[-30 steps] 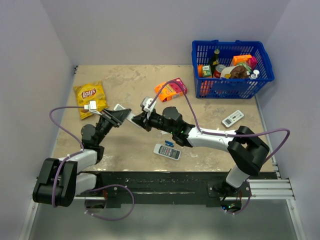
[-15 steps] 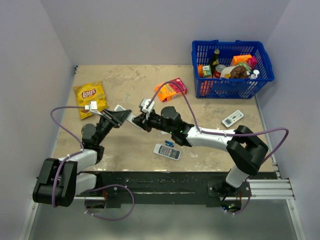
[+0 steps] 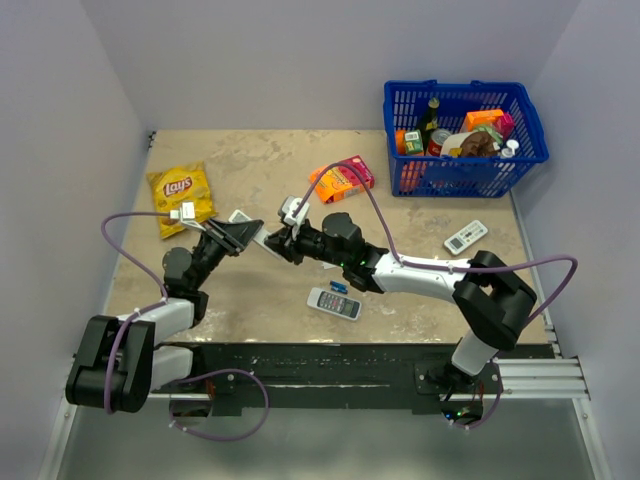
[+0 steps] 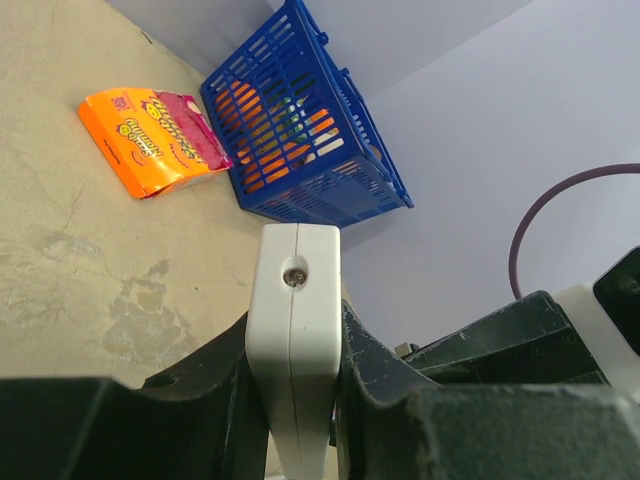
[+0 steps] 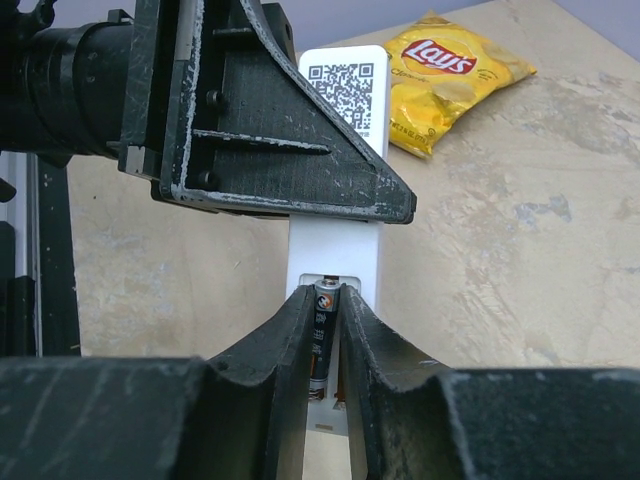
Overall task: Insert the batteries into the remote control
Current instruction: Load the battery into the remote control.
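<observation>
— What colour is the remote control (image 5: 338, 240)?

— Plain white, with a black-and-white QR square printed on its face. The battery (image 5: 322, 335) is dark grey-black with a silvery tip.

— And the hands?

— The left hand (image 4: 295, 370) and the right hand (image 5: 325, 300) are both matte black, scuffed pale along the edges. A cable (image 4: 513, 268) is purple.

— The rest?

— The tabletop (image 3: 260, 160) is mottled beige with darker blotches. The chip bag (image 3: 181, 195) is bright yellow with a red logo. The box (image 3: 342, 180) is orange and magenta. The basket (image 3: 460, 178) is blue, an open grid pattern.
</observation>
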